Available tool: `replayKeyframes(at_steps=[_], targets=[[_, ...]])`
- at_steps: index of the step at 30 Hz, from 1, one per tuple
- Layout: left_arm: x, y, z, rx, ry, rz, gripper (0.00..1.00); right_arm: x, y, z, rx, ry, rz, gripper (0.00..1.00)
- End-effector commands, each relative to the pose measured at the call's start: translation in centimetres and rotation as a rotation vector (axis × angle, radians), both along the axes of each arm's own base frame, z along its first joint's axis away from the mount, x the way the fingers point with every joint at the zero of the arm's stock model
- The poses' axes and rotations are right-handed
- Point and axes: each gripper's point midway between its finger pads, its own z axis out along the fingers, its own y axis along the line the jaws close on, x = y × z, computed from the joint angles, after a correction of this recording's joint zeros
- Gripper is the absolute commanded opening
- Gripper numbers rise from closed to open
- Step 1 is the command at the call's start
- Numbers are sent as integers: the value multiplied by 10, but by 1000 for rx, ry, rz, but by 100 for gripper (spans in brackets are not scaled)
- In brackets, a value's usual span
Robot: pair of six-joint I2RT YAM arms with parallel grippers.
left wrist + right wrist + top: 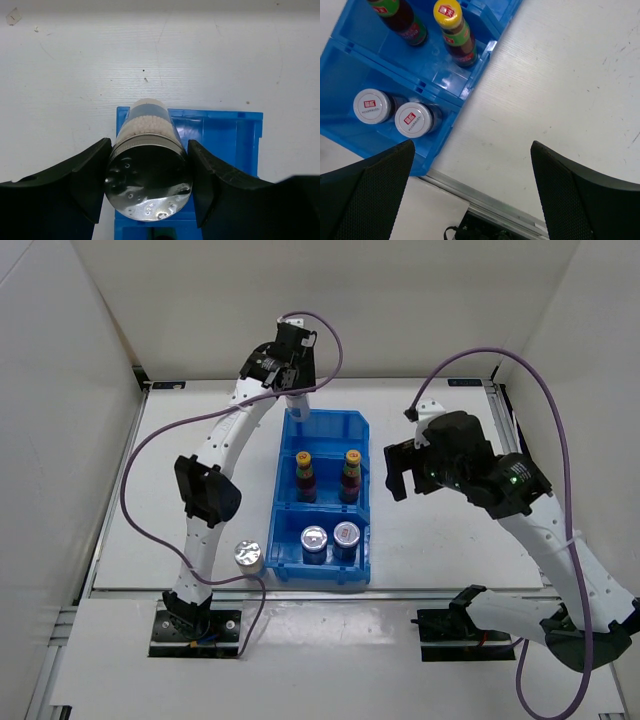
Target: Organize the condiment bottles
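My left gripper point(297, 398) is shut on a silver-capped shaker point(148, 175) with white contents, held over the far left corner of the blue bin point(225, 135). In the bin's point(358, 430) middle compartment stand two slim dark bottles with yellow caps point(304, 476) point(351, 474), also seen in the right wrist view point(400, 15) point(455, 35). Two shakers with red-marked tops point(372, 106) point(413, 120) stand in the near compartment. Another silver-capped shaker point(248, 554) stands on the table left of the bin's near corner. My right gripper point(400, 476) point(472, 192) is open and empty, hovering right of the bin.
The bin's far compartment point(335, 435) holds nothing. A metal rail point(510, 210) runs along the table's near edge. White walls enclose the table on the left, back and right. The left arm point(215, 490) arches over the table left of the bin.
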Motion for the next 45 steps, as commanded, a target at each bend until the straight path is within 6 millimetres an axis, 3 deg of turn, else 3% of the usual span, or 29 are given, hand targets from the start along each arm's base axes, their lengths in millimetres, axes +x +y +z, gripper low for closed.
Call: replayKeyframes(at_steps=[1,3,9,12,14,18,22,28,35,39,41,42,43,45], targets=[[-1,-5,-5,-29,30,-37,11,-2,-14,-1,-29,4,-59,100],[2,-8,-24,-20,65,-45,11,0,-19,1,-49,1,-79,100],[-4,-19,-52,-44,138,-46,11,0,-25,8,-67,5,-119,100],[-12,-16,-51,-32,149,-19,11,-1,-25,4,-67,26,-132,100],[-27,-25,-52,-27,163,-10,11,0,-24,7,-60,19,-132,100],[-44,-16,-49,1,160,66,11,1,-21,7,-64,33,-125,100],[-63,-14,-61,69,174,81,11,1,-14,2,-54,66,-107,100],[-66,-11,-67,65,183,107,11,3,-6,0,-68,79,-55,100],[-66,-6,-58,47,158,154,11,8,-6,-2,-107,67,-31,100],[-66,-11,-80,65,203,132,22,9,-3,0,-95,63,-24,100],[-64,-10,-86,59,221,131,35,8,-2,-1,-95,64,-8,100],[-65,-11,-86,53,226,125,50,7,-1,-1,-90,68,-2,100],[-64,-12,-91,58,234,125,58,7,-1,-4,-96,75,-1,100],[-62,-8,-91,51,239,130,70,8,-3,-4,-103,70,-10,100]])
